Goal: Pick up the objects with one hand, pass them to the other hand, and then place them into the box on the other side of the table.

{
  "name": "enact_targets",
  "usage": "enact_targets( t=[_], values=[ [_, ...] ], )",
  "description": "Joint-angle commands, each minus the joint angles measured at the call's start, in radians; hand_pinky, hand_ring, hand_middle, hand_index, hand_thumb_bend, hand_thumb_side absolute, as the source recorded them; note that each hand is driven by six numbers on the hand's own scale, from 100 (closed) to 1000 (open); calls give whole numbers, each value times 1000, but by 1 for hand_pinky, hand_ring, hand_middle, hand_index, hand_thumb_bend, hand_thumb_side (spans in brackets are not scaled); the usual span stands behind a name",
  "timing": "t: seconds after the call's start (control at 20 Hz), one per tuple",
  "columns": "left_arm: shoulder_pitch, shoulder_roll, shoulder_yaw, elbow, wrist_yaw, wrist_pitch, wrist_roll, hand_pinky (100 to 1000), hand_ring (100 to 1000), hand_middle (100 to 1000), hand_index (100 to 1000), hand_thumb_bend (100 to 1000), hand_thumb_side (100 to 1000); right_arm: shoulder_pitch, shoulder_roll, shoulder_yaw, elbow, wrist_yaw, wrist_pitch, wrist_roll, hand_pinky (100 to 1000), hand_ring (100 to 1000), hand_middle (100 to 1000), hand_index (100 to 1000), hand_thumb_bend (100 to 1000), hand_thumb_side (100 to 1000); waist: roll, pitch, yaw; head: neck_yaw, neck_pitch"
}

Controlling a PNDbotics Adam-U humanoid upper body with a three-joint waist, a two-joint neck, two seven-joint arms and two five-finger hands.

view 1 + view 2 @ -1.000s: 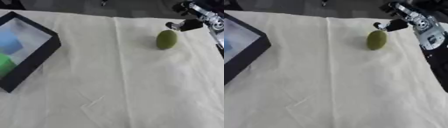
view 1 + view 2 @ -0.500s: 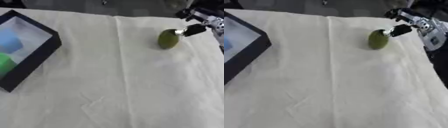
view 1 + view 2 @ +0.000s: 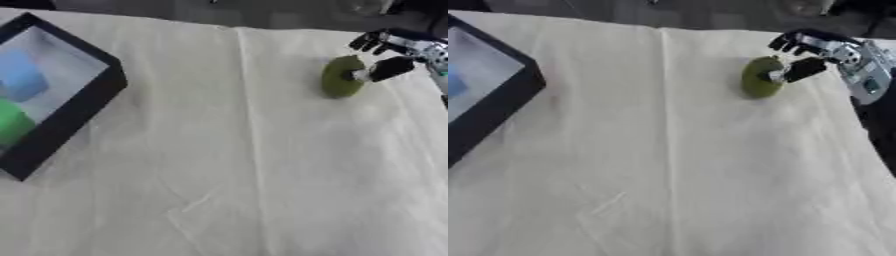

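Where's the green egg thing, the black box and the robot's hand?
green object (image 3: 759, 80), right eye view, its middle.
black box (image 3: 74, 117), left eye view, its near wall.
right hand (image 3: 833, 52), right eye view, its palm.

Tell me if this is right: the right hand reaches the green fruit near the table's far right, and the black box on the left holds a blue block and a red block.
Not quite. The black box holds a blue block and a green block, not a red one, as the left eye view shows. The rest holds: the right hand reaches the green fruit at far right.
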Motion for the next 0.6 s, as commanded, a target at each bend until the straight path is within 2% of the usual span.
enact_targets(
  t=[0.05,0.5,0.6],
  values=[
    [-6,36,18,-10,-6,2,6,767,670,642,717,451,414,-18,-46,-14,0,46,1,-22,857,879,828,874,441,475,5,-15,4,-7,-13],
    [-3,35,17,-14,-4,2,5,767,669,641,714,450,423,-13,-48,-18,28,145,4,-29,862,874,824,857,443,564,5,-12,6,-9,-16],
    [-1,36,18,-14,-5,2,4,767,668,639,712,448,423,-12,-48,-20,32,151,6,-26,853,858,797,835,443,545,6,-11,6,-9,-15]
  ],
)
